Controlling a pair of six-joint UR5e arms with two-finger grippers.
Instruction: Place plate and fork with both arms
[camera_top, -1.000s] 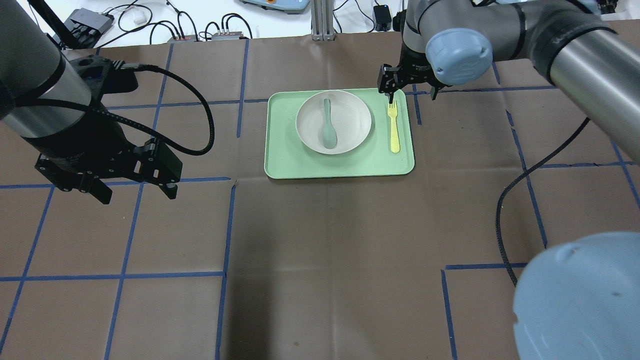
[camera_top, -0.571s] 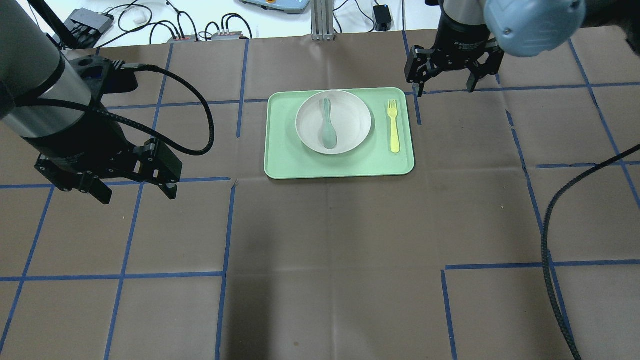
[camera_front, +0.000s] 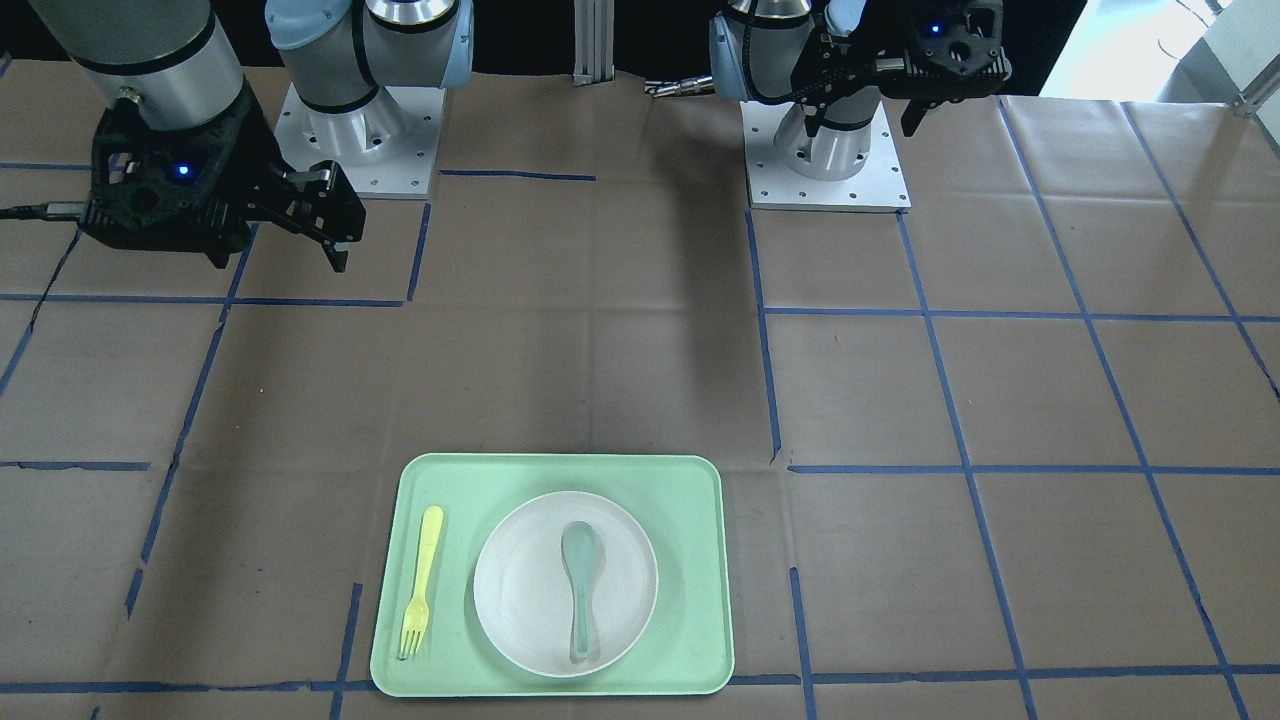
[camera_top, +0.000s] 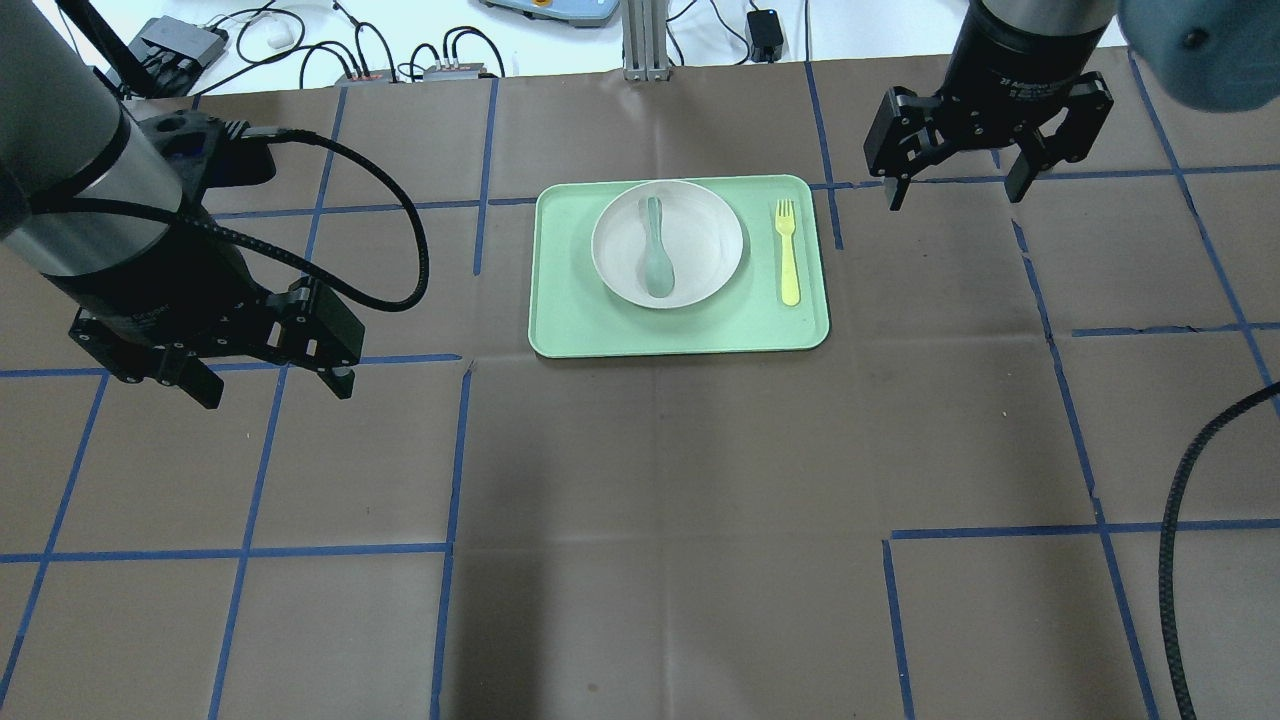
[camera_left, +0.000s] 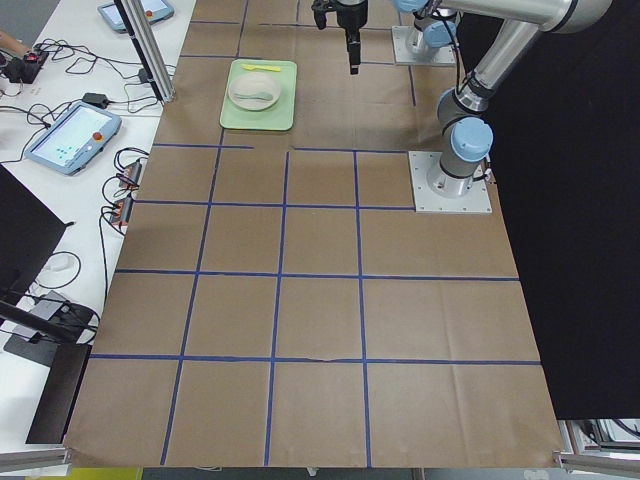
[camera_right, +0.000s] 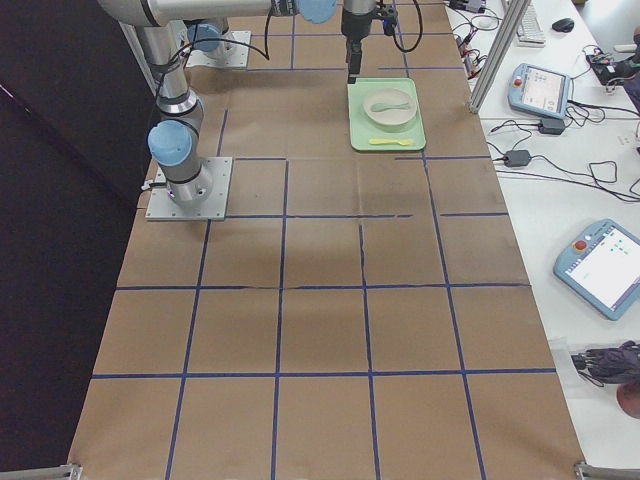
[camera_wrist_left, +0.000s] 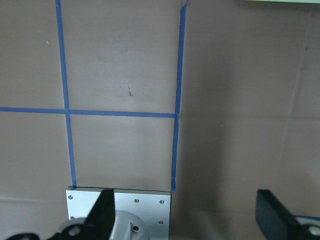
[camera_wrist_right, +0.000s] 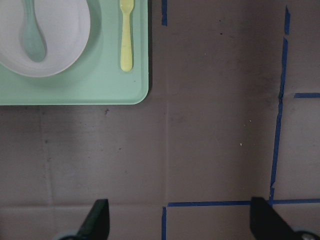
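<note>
1. One tray (camera_top: 560, 330).
2. One plate (camera_top: 705, 245), on the tray.
3. One spoon (camera_top: 656, 262), in the plate on the tray.
4. One fork (camera_top: 788, 250), on the tray, just beside the plate.
5. Two arms: left arm (camera_top: 60, 170), right arm (camera_top: 1030, 30).
6. Two grippers: left gripper (camera_top: 277, 390), right gripper (camera_top: 954, 197), both off the tray.

Light falls evenly from above on my table (camera_top: 640, 480), with soft, faint shadows down its middle. The overhead and front views are sharp. My wrist views are dimmer and softer, my fingers (camera_wrist_right: 97, 222) blurred at the bottom edge.
</note>
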